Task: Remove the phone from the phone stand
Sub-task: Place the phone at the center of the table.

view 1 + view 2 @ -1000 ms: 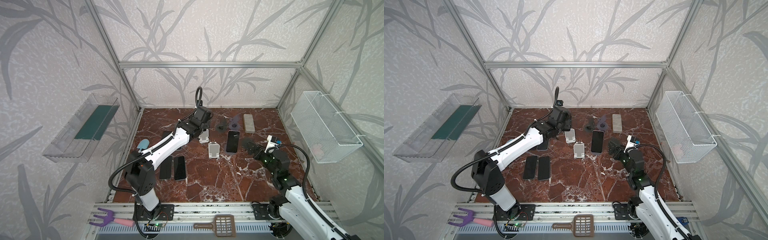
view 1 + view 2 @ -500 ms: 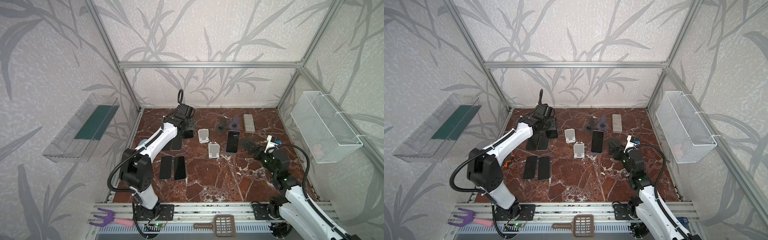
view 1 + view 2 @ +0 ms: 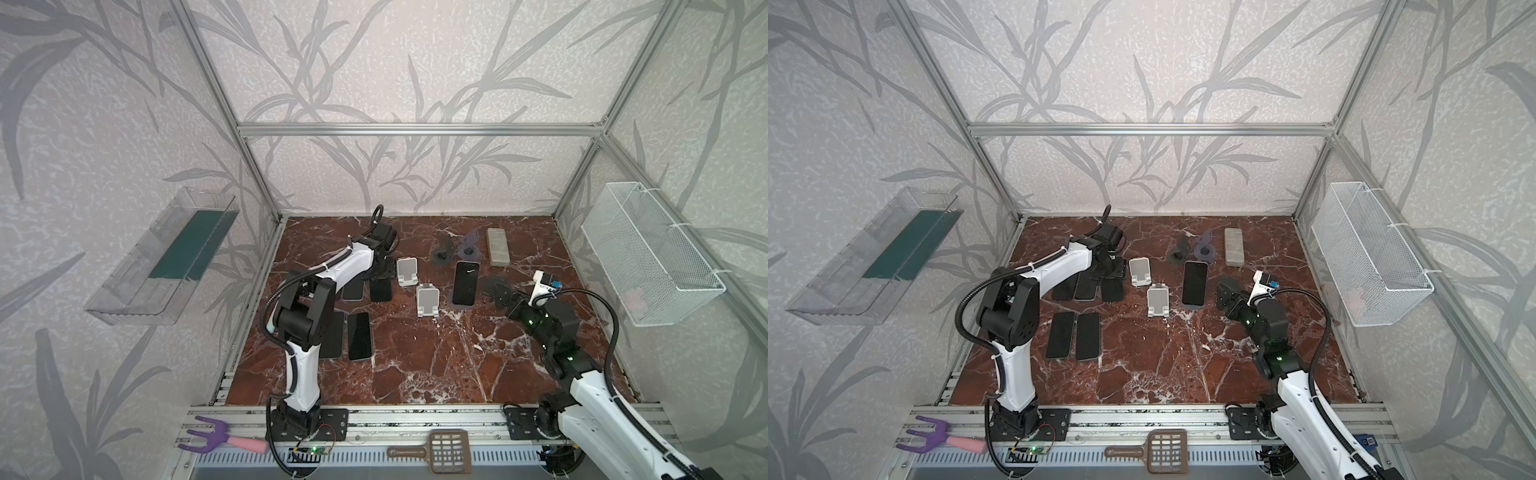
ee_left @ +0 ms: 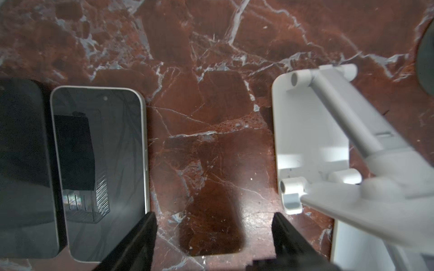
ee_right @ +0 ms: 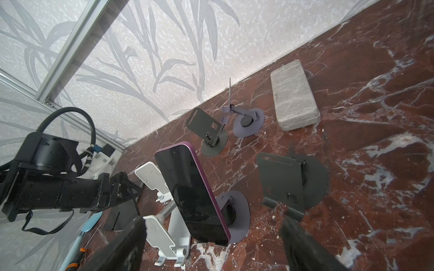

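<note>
A dark-screened phone with a magenta rim (image 5: 190, 192) leans back, tilted, on a lilac-grey phone stand with a round flat base (image 5: 239, 211). Its lower edge appears to sit in the stand's lip, which is what keeps it propped and not sliding. In a top view the phone (image 3: 465, 282) sits mid-table, between a white folding plastic stand (image 3: 428, 300) and the right arm.

The right gripper (image 5: 212, 221) faces the phone with its jaws spread wide and nothing between them. The gap looks broad enough to take the phone across its width, so this reads as a line-up for a grasp on the two long edges. The fingers seem to stand well short of the phone and not yet on it. An empty dark grey metal stand (image 5: 281, 183) sits close beside the line of approach and could get nudged.

The left gripper (image 4: 213, 215) is also spread and empty. It hangs over bare red-brown marble tabletop (image 4: 211, 140), between a silver-rimmed phone lying flat (image 4: 98, 164) and another white folding stand (image 4: 310, 131). Several phones lie flat and screen-up on that side, probably the laying-down area. The lift likely has to go up and out of the lip, or the stand may tip with it.
</note>
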Controlling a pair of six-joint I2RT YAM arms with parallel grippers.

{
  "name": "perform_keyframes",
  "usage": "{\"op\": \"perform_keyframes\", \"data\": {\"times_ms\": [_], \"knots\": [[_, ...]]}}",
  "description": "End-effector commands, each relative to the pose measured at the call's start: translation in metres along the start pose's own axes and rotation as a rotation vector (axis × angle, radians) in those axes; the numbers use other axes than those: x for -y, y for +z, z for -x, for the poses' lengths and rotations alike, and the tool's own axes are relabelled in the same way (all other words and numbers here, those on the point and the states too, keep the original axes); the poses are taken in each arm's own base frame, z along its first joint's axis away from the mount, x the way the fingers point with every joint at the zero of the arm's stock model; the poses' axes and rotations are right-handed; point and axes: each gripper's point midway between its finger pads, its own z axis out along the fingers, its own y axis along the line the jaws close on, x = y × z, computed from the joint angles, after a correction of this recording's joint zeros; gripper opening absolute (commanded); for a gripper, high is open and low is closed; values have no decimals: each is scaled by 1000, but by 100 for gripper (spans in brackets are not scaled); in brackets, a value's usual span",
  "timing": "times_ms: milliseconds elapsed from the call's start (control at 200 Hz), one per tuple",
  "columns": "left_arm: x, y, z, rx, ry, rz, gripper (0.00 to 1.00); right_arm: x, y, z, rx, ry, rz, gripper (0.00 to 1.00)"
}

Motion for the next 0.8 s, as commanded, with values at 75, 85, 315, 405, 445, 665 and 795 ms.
{"op": "perform_keyframes", "data": {"times_ms": [75,85,315,405,445,665,795], "knots": [[-3,5,13,-16,34,-1,58,-2,1,-3,-3,-3,18,89],[-3,6,14,-17,38,0,58,-3,1,-3,-2,-3,20,89],[-6,26,9,-74,57,21,60,-4,4,-6,-15,-4,22,89],[-7,29,8,-80,53,25,60,-6,4,-6,-17,-8,29,89],[-6,30,7,-83,54,23,61,-6,4,-6,-15,-10,24,89],[-5,34,4,-102,62,19,62,-7,3,-7,-16,-11,27,89],[-6,36,3,-96,52,21,62,-8,2,-6,-11,-8,33,89]]}}
